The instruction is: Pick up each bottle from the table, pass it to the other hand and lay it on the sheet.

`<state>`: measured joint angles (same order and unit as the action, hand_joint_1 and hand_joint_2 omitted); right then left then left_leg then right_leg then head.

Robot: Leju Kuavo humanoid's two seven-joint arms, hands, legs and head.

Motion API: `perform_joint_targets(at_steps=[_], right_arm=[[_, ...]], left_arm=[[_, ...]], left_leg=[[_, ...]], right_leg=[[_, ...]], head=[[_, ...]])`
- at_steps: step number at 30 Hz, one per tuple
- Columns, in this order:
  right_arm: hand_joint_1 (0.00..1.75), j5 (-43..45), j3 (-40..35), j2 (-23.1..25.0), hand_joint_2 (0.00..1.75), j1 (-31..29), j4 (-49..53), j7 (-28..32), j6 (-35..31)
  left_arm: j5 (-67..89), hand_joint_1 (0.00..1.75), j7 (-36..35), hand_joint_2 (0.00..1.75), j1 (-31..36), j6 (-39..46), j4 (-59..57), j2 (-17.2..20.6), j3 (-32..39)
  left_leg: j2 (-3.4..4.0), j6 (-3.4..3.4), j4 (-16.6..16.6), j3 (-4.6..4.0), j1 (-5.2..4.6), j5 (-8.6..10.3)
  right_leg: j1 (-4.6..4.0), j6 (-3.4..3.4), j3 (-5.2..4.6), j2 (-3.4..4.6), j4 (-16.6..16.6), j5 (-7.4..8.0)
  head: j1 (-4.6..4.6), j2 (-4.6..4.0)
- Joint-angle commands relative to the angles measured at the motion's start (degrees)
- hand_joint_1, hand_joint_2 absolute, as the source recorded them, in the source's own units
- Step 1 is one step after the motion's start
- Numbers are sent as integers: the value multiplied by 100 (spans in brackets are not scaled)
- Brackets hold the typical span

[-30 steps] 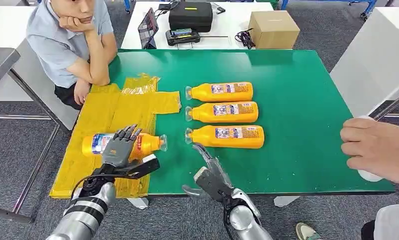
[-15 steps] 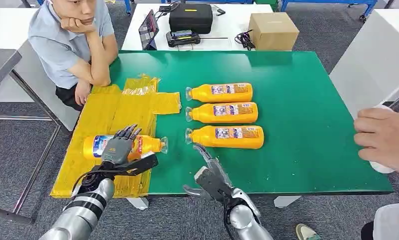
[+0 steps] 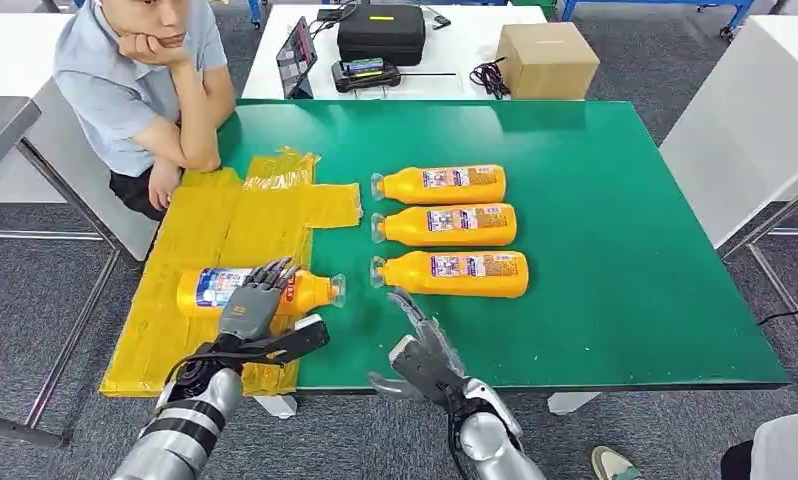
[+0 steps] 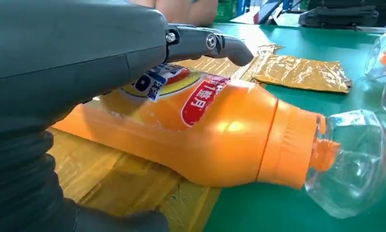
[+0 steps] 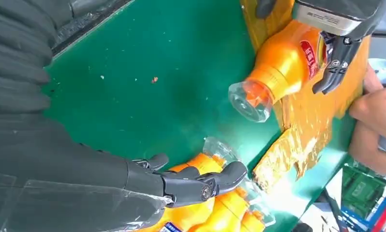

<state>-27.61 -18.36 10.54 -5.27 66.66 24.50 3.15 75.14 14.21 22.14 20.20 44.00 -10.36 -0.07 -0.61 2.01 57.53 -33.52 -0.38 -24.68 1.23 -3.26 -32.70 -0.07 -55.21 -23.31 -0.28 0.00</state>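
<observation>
Bottle (image 3: 260, 290) lies on its side on the yellow sheet (image 3: 220, 235), about 8 o'clock on the green counter (image 3: 595, 230), clear cap (image 4: 348, 162) overhanging onto the green. Left robot hand (image 3: 250, 310) lies across its body with fingers draped over the label; it's open, just resting there, not holding. Right robot hand (image 3: 420, 350) at 6 o'clock, fingers spread, holding nothing.

Risks, my read:
- round bottle, wrinkled sheet: could roll off sideways when freed
- fingers snagging the label on lift-off could drag it

Three more bottles (image 3: 445, 228) lie in a row at centre, caps toward the sheet. Person (image 3: 140, 80) seated at 10 o'clock; white table with case (image 3: 380, 30) and cardboard box (image 3: 548, 58) at 12. Grey carpet floor.
</observation>
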Motion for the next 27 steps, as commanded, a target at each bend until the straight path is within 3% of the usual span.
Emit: perform_joint_targets(at_steps=[1, 6, 17, 24, 27], right_arm=[[0, -71, 176, 9, 175, -21, -45, -50, -39], [0, -143, 190, 36, 175, -28, -9, -77, -48], [0, -270, 125, 40, 175, -15, 138, -202, -80], [0, -286, 110, 40, 175, 13, 155, -232, -87], [0, -268, 182, 59, 175, 205, 470, -219, -107]], left_arm=[[-170, 0, 57, 175, -342, -228, 816, -123, -381], [-254, 0, -7, 175, -557, -179, 1429, -129, -672], [-117, 0, 87, 175, -858, 801, 2658, -212, -881], [-129, 0, 99, 175, -973, 836, 2956, -267, -931], [-876, 0, 487, 175, -1285, 695, 3529, -456, -934]], left_leg=[[4, -13, 2, 1, 10, -5], [1, -7, 4, -16, 7, -4], [12, -16, 9, -22, 13, -12], [11, -12, 5, -22, 11, -10], [7, -7, 2, -28, 6, -4]], right_leg=[[-11, 16, 3, 0, 1, -4], [-7, 9, -16, -3, -2, -4], [-14, 19, -21, 5, -6, -8], [-11, 15, -20, 5, -1, -6], [-6, 10, -28, 3, -1, -3]], head=[[0, 0], [0, 0], [0, 0], [0, 0], [0, 0]])
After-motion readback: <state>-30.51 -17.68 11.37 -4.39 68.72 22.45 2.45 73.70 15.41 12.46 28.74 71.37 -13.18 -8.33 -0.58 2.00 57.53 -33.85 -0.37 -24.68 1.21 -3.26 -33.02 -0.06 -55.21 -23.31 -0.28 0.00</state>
